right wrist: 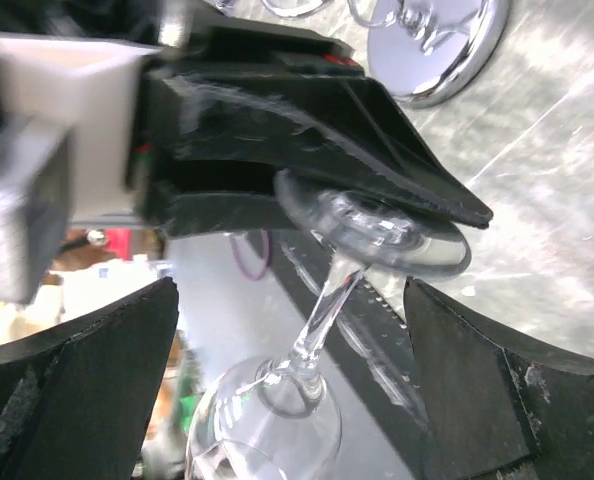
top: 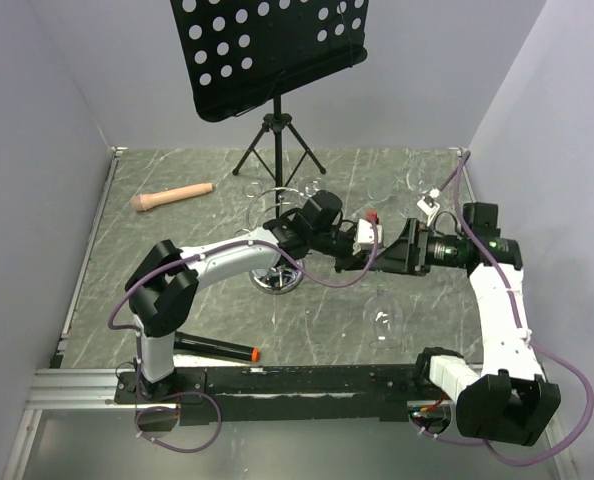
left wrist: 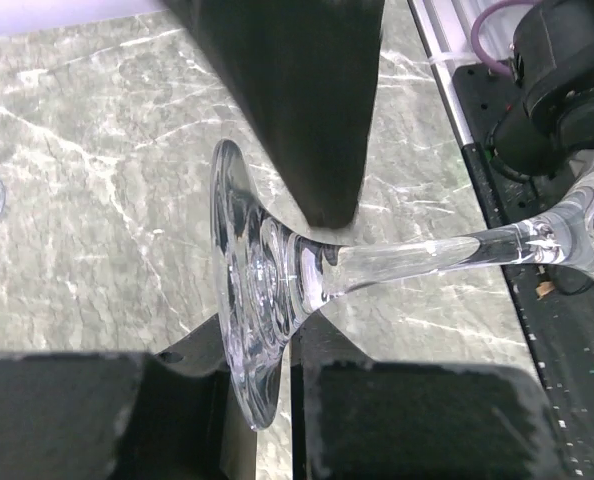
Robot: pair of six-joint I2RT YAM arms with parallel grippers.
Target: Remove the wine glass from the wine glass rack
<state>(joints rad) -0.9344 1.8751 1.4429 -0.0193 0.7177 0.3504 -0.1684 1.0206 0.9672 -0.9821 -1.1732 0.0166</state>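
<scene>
**Glass clear of the wire: wine glass (left wrist: 407, 262) held to the right of the wine glass rack (top: 275, 284)**

My left hand (left wrist: 317, 265) pinches the wine glass by its foot, one finger pressed on each side. The glass hangs above the grey marble surface (top: 177, 260), near the rack's right side and not touching it. My right hand (right wrist: 289, 290) sits further right of the rack, facing the glass with its fingers spread wide on either side of the stem and touching nothing. Behind the rack stands a black music stand (top: 267, 50).
</scene>
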